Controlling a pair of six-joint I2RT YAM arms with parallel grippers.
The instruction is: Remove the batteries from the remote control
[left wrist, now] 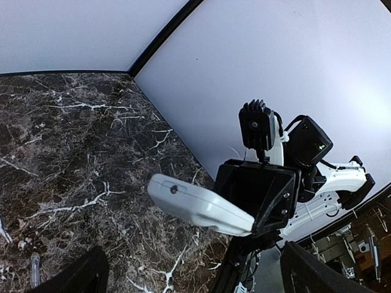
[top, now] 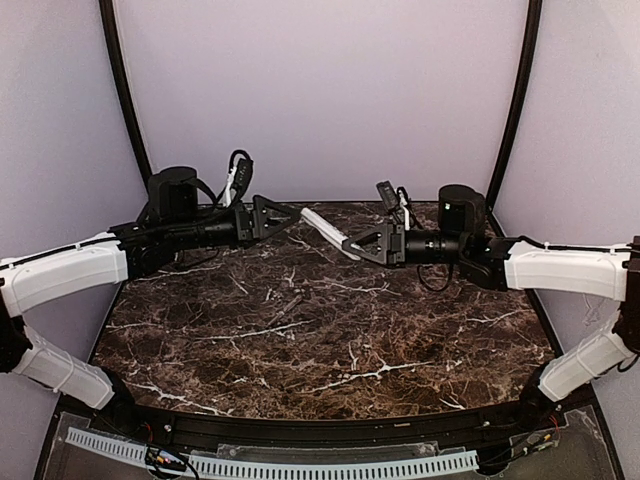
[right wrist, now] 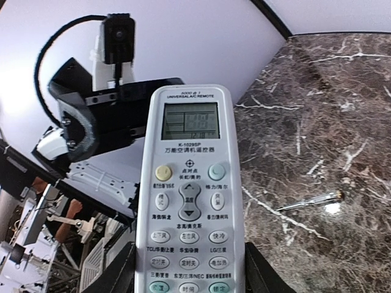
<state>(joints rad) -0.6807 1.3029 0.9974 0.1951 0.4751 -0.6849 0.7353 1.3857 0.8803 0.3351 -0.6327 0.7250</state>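
Remote control (top: 326, 233) is suspended above the table (top: 300, 350), back-centre, with its button end clamped between the fingers of the right gripper (top: 358, 247). Left gripper (top: 290, 218), also above the table's back-centre, is spread wide and holds nothing.

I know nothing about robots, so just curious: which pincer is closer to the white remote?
Right. The right pincer grips the remote control by one end; the left pincer hangs open just short of its free end.

Dark marble table (top: 320, 340) veined white — pale lilac walls (top: 320, 90), black curved poles (top: 125, 90).
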